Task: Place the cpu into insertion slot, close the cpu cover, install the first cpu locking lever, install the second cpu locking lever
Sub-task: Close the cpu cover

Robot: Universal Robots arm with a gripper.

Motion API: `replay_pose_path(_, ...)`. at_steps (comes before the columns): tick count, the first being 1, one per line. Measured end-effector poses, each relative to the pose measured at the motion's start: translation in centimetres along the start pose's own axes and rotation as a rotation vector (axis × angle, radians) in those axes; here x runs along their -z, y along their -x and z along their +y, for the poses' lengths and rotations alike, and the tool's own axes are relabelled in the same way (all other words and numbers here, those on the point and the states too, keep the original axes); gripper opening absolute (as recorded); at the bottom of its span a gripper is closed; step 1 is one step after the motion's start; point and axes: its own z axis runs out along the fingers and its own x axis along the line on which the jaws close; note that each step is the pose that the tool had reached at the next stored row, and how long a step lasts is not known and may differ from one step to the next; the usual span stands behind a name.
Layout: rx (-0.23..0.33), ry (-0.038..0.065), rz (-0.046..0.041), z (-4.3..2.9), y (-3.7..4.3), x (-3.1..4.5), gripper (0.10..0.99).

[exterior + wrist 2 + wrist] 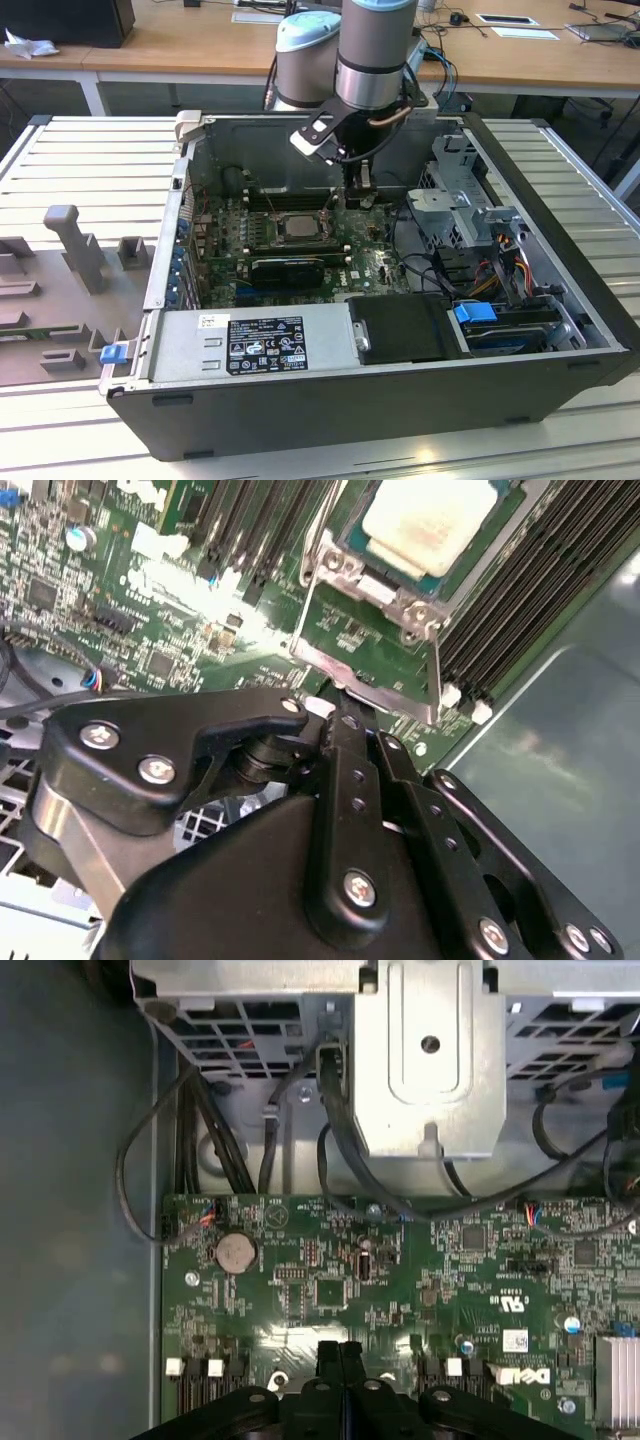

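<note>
Exterior view: open computer case (300, 410) on a slatted table (90, 160). The arm's (375, 55) wrist hangs straight down into the case. The gripper (358, 190) is low over the green motherboard (225, 255), just to the exterior view's right of the insertion slot (268, 232). The cpu (297, 226) sits in the slot, pale top up. The power supply (250, 345) along the near wall carries white and black labels; their print is not read here.

Second wrist view adds socket detail. The cpu cover (345, 568) stands open as a silver frame beside the cpu, and a thin wire lever (322, 535) runs along one side. Black memory slots (530, 590) flank the socket. The gripper tips are just beside the socket's metal bracket; contact cannot be told.

First wrist view adds a coin cell battery (236, 1252), a grey drive cage (430, 1050) and black cables (330, 1150) beyond the board edge. Here the fingertips (330, 1355) press together, so the pincer is clenched, with nothing visible between them.
</note>
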Motion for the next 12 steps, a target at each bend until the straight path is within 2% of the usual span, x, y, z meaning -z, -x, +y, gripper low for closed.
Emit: replay_pose_path(12,0.000,0.000,0.0000,-0.82,0.00,0.03,0.106)
